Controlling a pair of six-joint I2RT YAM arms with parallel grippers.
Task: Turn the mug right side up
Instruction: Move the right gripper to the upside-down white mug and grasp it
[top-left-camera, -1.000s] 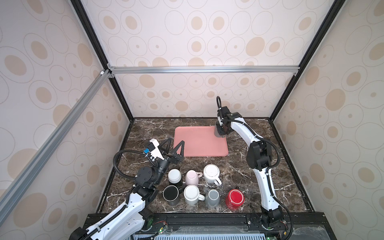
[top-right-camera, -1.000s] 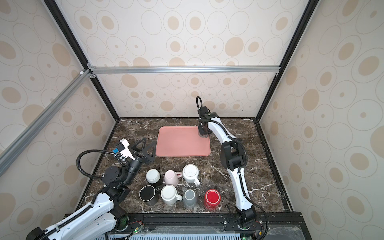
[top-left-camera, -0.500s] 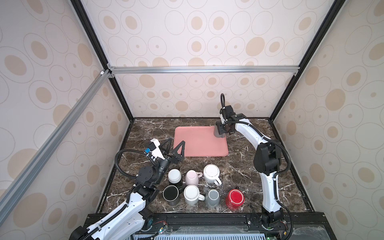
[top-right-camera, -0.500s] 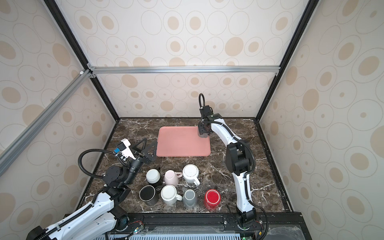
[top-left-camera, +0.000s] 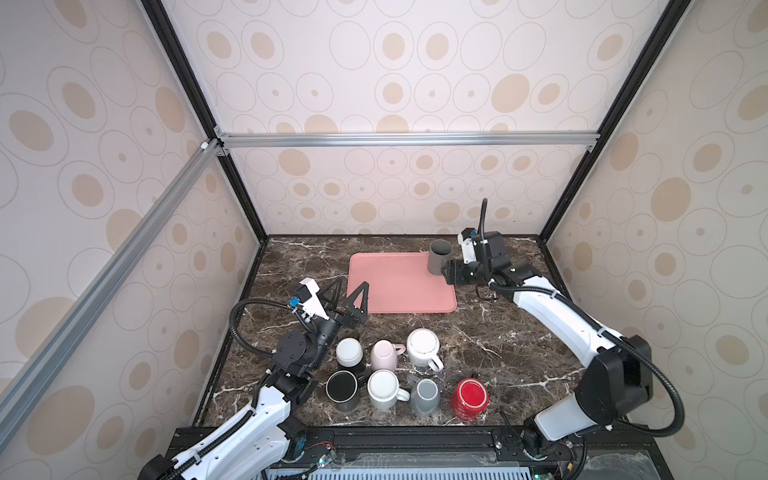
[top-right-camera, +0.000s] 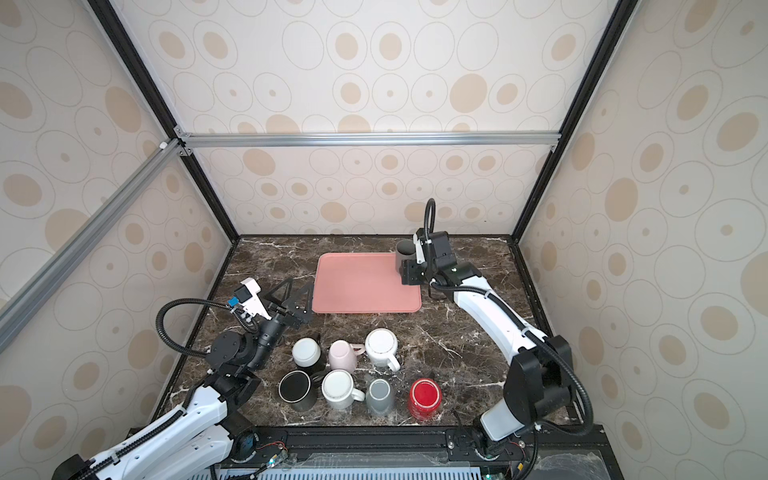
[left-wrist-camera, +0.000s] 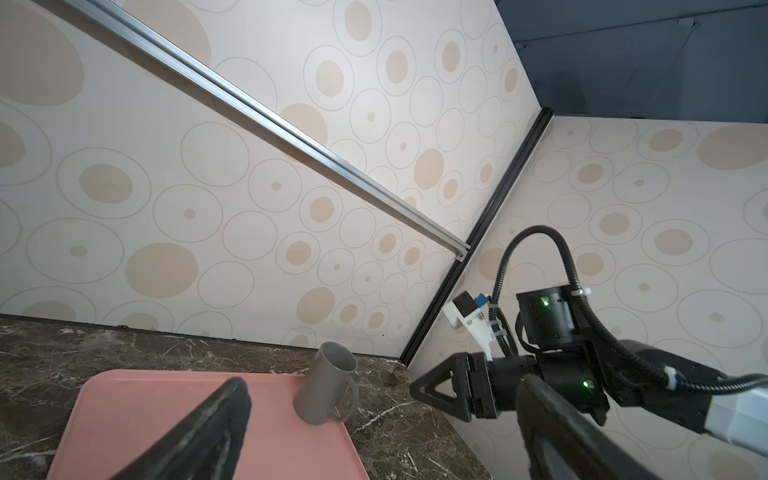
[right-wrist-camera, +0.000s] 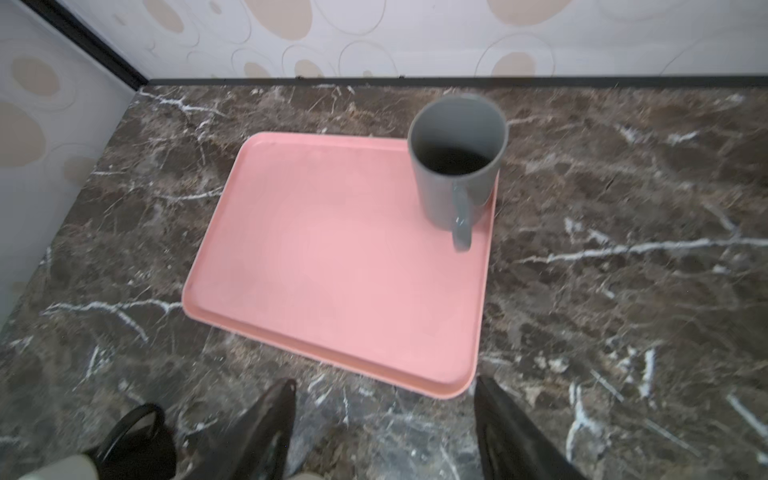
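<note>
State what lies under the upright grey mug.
The pink tray; the grey mug stands on its back right corner. The tray patch directly beneath the base is covered.

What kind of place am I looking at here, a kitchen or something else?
Probably a robot test booth, not a kitchen: a left arm and right arm are mounted at a marble-look tabletop, an aluminium bar frames patterned walls, and mugs cluster near a pink tray.

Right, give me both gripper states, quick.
Left gripper: open, holding nothing.
Right gripper: open, holding nothing; the grey mug stands upright on the pink tray, apart from the fingers.
</note>
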